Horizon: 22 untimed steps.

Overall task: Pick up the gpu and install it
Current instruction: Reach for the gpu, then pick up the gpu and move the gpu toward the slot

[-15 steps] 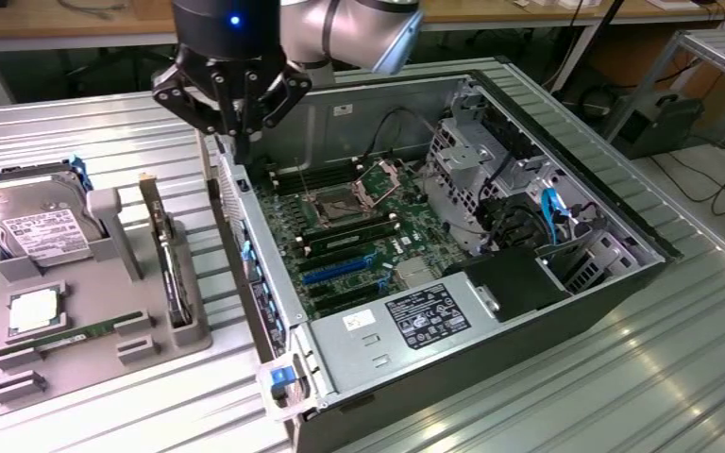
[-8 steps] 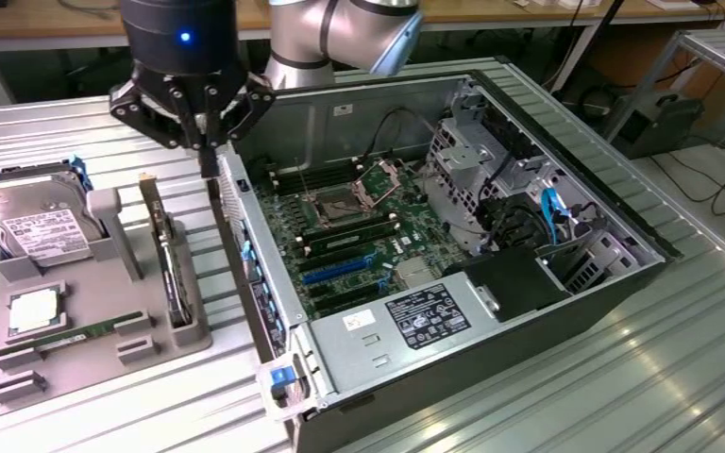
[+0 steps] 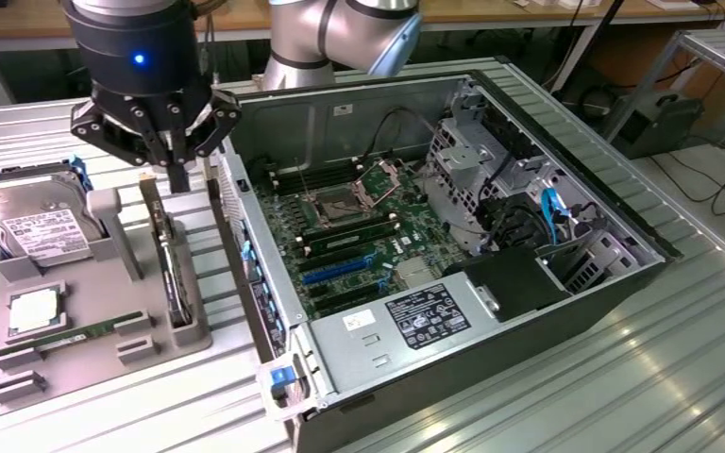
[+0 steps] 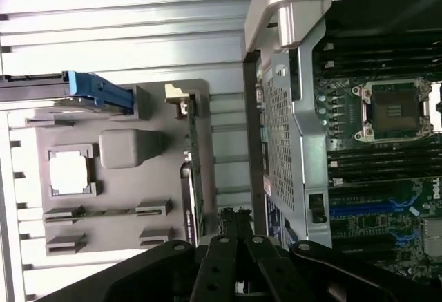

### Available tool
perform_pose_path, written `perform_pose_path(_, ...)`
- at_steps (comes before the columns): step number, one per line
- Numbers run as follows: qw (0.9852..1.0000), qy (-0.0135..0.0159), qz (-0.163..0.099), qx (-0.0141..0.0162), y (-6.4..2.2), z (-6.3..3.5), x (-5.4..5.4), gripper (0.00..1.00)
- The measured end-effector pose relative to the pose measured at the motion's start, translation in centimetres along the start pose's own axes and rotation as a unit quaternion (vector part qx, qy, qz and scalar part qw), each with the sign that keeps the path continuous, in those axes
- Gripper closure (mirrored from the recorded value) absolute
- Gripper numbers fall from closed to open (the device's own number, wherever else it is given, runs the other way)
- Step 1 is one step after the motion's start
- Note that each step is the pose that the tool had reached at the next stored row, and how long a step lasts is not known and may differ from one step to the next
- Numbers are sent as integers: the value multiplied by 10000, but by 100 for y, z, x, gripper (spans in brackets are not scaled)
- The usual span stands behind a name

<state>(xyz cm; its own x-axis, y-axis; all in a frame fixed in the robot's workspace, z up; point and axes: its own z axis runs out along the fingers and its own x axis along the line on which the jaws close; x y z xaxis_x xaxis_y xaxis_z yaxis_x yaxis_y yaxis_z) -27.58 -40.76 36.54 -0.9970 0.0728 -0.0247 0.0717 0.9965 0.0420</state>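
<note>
The arm (image 3: 337,33) is showing rounded silver-grey joint housings. Just above the end effector (image 3: 180,177), a black cylinder (image 3: 136,42) is glowing with a small blue light (image 3: 140,58). The end effector is wearing matte black linkage bars (image 4: 276,274), and their silvery pivot pins (image 4: 219,240) are catching the light.

We see bright overhead light; glare streaks on the metal table (image 3: 665,377), dark shadow inside the computer case (image 3: 325,118), blue LED (image 3: 140,58) glowing.

The gpu (image 3: 169,262) stands on edge in the tray (image 3: 98,363), between the hard drive (image 3: 35,226) and the computer case (image 3: 337,123).
</note>
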Motion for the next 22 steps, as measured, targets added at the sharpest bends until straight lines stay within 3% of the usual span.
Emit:
perform_pose_path(9, 10000, 5, -21, 2, -62, 134, 249, 89)
perform_pose_path(22, 10000, 5, -21, 4, -67, 138, 253, 89)
